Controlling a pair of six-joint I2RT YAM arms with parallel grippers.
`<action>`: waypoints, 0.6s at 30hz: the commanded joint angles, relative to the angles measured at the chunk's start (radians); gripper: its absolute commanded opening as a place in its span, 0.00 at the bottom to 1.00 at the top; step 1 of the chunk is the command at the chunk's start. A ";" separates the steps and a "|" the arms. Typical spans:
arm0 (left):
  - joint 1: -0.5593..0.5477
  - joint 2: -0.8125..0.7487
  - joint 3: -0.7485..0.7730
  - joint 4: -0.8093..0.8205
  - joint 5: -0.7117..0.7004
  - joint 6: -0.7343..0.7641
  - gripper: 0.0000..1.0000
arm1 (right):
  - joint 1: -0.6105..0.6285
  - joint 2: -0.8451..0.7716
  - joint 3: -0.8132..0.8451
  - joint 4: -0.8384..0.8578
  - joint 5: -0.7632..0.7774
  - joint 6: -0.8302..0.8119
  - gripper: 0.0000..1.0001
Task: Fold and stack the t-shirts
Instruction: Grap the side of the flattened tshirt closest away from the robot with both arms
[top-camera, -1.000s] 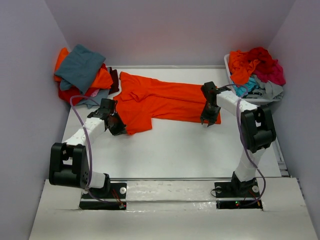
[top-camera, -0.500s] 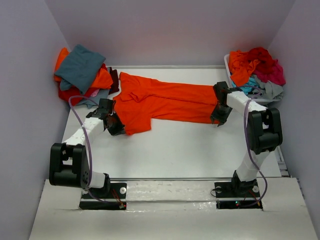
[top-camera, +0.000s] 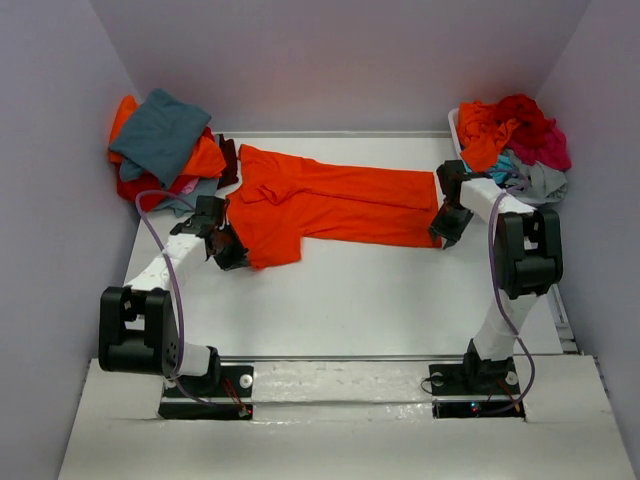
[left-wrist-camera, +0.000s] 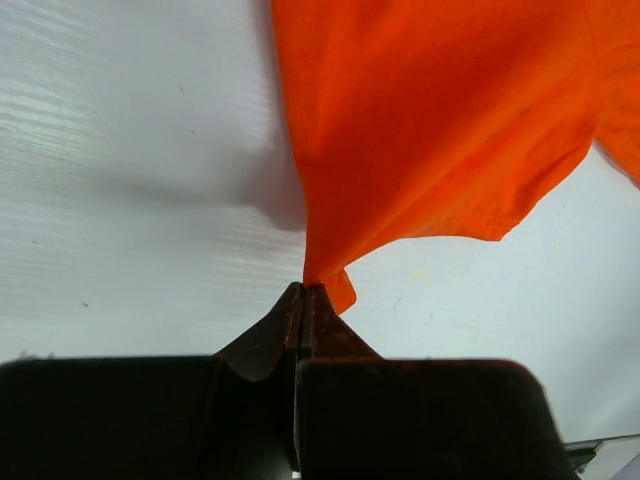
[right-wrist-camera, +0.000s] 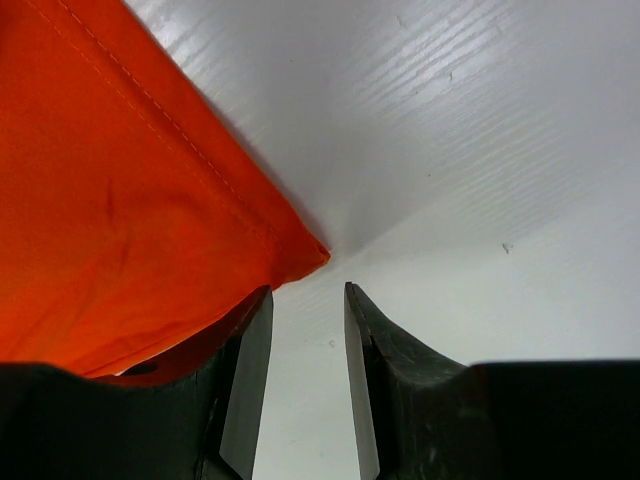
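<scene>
A white table (top-camera: 350, 300), walled in pale grey, is carrying the orange shirt (top-camera: 330, 200). The shirt is lying stretched left to right across the far half, between a stack (top-camera: 165, 145) of shirts at far left and a bin (top-camera: 453, 128) heaped with loose ones at far right. The left gripper (left-wrist-camera: 302, 295) is pinching the shirt's near-left corner, its jaws fully closed on the cloth. The right gripper (right-wrist-camera: 307, 290) is standing part open at the near-right corner, which is lying just ahead of the gap; nothing is between its jaws. The step in hand is apparently securing both near corners for a fold. For the next move, the right gripper needs to advance over the corner and close before any lift.
</scene>
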 joint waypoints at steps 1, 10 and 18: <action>0.008 -0.024 0.046 -0.024 0.005 0.022 0.06 | -0.015 0.018 0.053 0.022 0.029 -0.013 0.41; 0.008 -0.004 0.067 -0.029 0.003 0.029 0.06 | -0.024 0.047 0.051 0.037 0.012 -0.019 0.41; 0.008 0.012 0.077 -0.027 0.003 0.031 0.06 | -0.024 0.052 0.019 0.054 -0.010 -0.025 0.41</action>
